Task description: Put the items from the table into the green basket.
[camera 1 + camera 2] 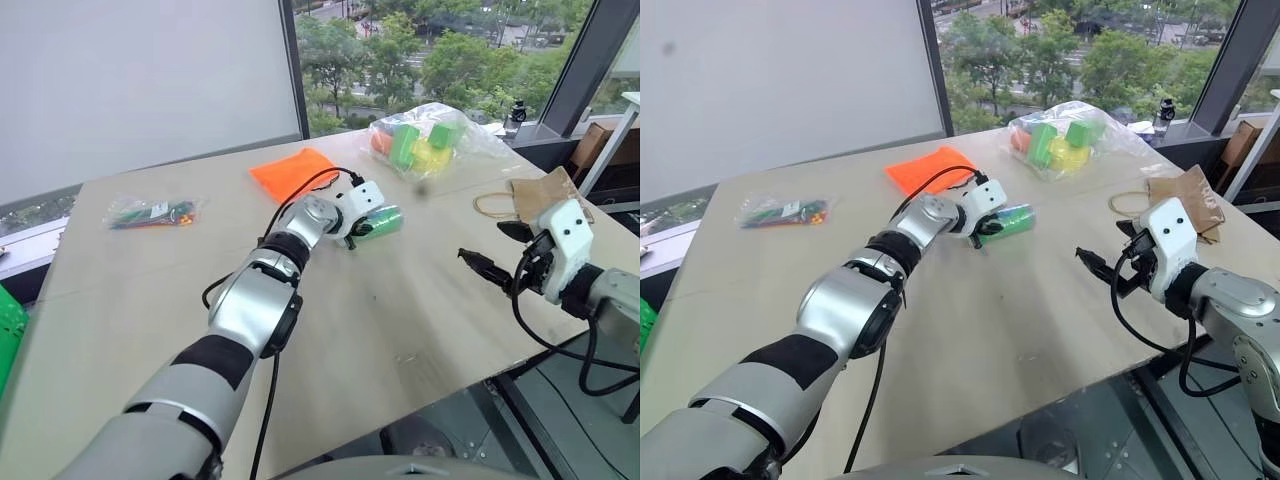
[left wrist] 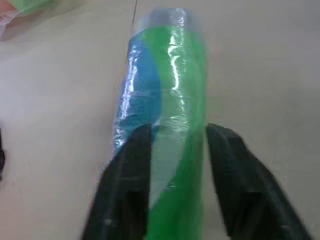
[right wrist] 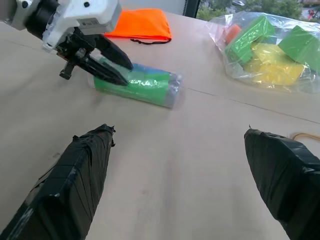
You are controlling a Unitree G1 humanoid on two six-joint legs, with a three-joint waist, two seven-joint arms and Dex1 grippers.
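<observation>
Green cylinder (image 2: 175,100) sits between your left pincer (image 2: 177,145) fingers, narrowly straddled on the surface (image 1: 420,320); your right pincer (image 3: 177,145) gapes wide, empty.

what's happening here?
The left gripper straddles a green cylinder lying on its side on the table, one finger on each side; whether it grips yet is unclear. The right gripper hovers open, off to the side. The orange pouch and two bags of coloured pieces lie untouched.
</observation>
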